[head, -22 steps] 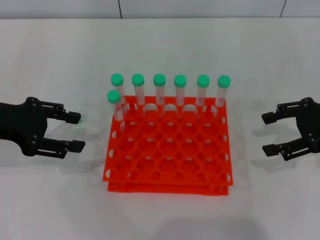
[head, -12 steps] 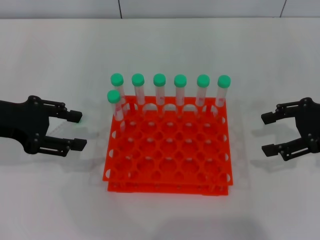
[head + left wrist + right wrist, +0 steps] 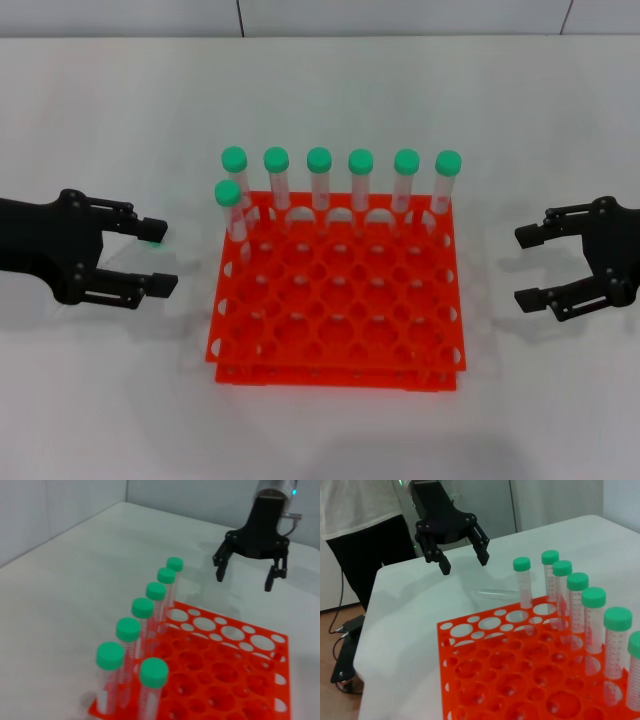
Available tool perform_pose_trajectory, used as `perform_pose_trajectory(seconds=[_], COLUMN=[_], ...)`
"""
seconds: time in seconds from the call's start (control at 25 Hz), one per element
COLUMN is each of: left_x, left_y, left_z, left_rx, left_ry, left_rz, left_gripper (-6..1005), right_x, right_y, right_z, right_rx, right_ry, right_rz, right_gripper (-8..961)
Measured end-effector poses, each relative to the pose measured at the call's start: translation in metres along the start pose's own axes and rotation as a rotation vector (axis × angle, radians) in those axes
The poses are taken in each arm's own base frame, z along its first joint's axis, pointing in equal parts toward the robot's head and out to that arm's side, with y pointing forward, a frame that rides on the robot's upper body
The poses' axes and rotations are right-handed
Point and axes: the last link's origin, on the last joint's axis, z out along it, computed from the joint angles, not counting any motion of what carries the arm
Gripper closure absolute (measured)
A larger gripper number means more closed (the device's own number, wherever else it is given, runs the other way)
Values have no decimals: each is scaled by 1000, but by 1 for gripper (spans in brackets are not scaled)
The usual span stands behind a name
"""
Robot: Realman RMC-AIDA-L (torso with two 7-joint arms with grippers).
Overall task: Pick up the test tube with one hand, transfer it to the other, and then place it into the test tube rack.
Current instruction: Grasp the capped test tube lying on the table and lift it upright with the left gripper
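Note:
A test tube lies flat on the white table left of the rack; its green cap (image 3: pixel 154 243) peeks out by the far finger of my left gripper (image 3: pixel 158 258). Its clear body also shows in the right wrist view (image 3: pixel 497 591). The left gripper is open and empty, its fingers either side of the tube, well above the table. It also shows in the right wrist view (image 3: pixel 464 565). The orange-red rack (image 3: pixel 335 372) stands in the middle. My right gripper (image 3: pixel 527 266) is open and empty, right of the rack, and also shows in the left wrist view (image 3: pixel 245 581).
Several green-capped tubes (image 3: pixel 319 160) stand upright along the rack's far row, with one more in the second row at the left end. They also show in the left wrist view (image 3: pixel 142 609) and the right wrist view (image 3: pixel 577 582). The rack's other holes (image 3: pixel 340 300) hold nothing.
My left gripper has moved a little toward the rack, over the lying tube. My right gripper has shifted slightly toward the rack. The tubes and the rack have not moved.

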Motion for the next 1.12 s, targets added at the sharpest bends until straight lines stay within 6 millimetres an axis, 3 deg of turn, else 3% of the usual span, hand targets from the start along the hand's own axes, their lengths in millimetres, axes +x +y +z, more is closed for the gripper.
perform_pose_trajectory(seconds=[0.2,0.4,0.72,0.96,1.12], left_x=[5,20,44,50,42], left_y=[-6,1,13,6,-5], left_z=[3,2,-20,-30,-31], left_rx=[75,155,255,275,330], left_ry=[7,24,21,-118,-285], left_rz=[-41,-68,-237,-460,-584], left_gripper=[309,310,311,312,312], right_x=[3,8,18,23,23], right_y=[-1,-1,3,3,3], right_z=[4,8,3,0,2], right_rx=[28,53,88,125,131], right_ry=[-5,-6,-5,-3,-5], right_rz=[-4,-17,-31,-46,-59], right_gripper=[136,138,140,142,143])
